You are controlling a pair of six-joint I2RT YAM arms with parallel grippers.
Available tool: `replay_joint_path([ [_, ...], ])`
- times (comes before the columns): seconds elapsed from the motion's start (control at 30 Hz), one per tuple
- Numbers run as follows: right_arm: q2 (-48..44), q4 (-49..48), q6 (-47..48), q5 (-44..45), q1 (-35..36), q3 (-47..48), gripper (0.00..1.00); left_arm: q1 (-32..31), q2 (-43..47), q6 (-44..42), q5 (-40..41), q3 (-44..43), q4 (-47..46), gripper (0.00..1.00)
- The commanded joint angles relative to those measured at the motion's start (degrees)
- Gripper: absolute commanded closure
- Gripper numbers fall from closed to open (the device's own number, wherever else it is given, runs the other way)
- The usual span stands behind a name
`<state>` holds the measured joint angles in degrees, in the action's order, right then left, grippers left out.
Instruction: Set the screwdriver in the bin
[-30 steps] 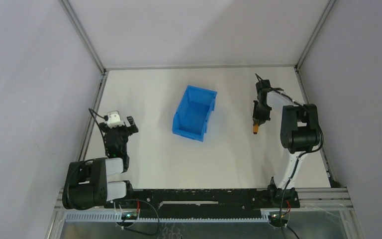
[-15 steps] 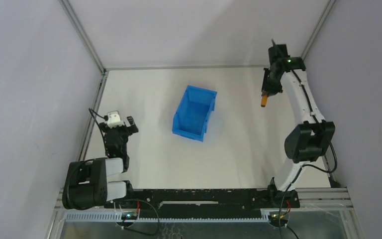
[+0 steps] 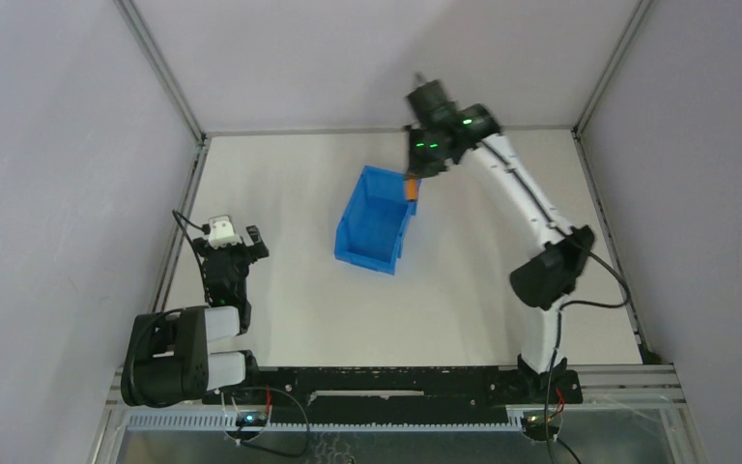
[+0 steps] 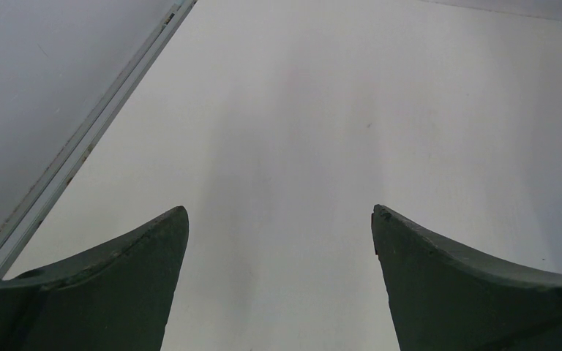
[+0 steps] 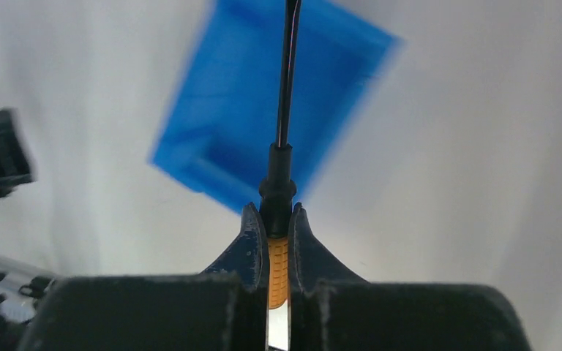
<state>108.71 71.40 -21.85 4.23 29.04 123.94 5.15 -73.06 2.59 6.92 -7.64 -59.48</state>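
Screwdriver (image 5: 277,183) up off the table, folks, pinched by its ribbed orange handle between the two dark fingers of the right gripper (image 5: 278,213). The jaws are clamped tight on that handle, with only a sliver of orange showing between them. The thin black shaft pokes straight out past the fingertips.

In the right wrist view the shaft runs across the blue bin (image 3: 375,218), which shows there as a smeared, blurry shape well below the tool. From the top camera, the orange handle sits right at the bin's far right corner, at the rim line. How high above the rim it hangs, I can't tell from here. Nothing shows inside the bin but its blue floor.

The right arm (image 3: 527,203) arches long and high from its base at the near edge, reaching over to that far corner with green lights glowing at the wrist.

The bin stands on the white table (image 3: 464,290), roughly mid-table and turned a little askew.

Over on the other side, the left gripper (image 4: 279,219) is wide open, with the fingers well apart and only bare white table between them. It hangs near the left edge, well apart from the bin, with the metal rail (image 4: 80,146) running just beside it.
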Motion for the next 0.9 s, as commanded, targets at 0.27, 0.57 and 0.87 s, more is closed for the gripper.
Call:
replay_joint_path([
  [0.27,7.36,-14.94,-7.13,8.59,14.16,0.26,1.0,-0.2,0.99,-0.55,0.2,-2.74,-2.3,0.0],
  [0.57,18.6,-16.82,-8.19,10.46,14.63,-4.46,1.0,-0.14,0.99,-0.56,0.2,-2.73,-2.29,0.0],
  [0.87,22.82,-21.71,-9.52,12.36,14.47,-10.16,0.9,-0.19,0.99,-0.5,0.2,-2.73,-2.26,0.0],
])
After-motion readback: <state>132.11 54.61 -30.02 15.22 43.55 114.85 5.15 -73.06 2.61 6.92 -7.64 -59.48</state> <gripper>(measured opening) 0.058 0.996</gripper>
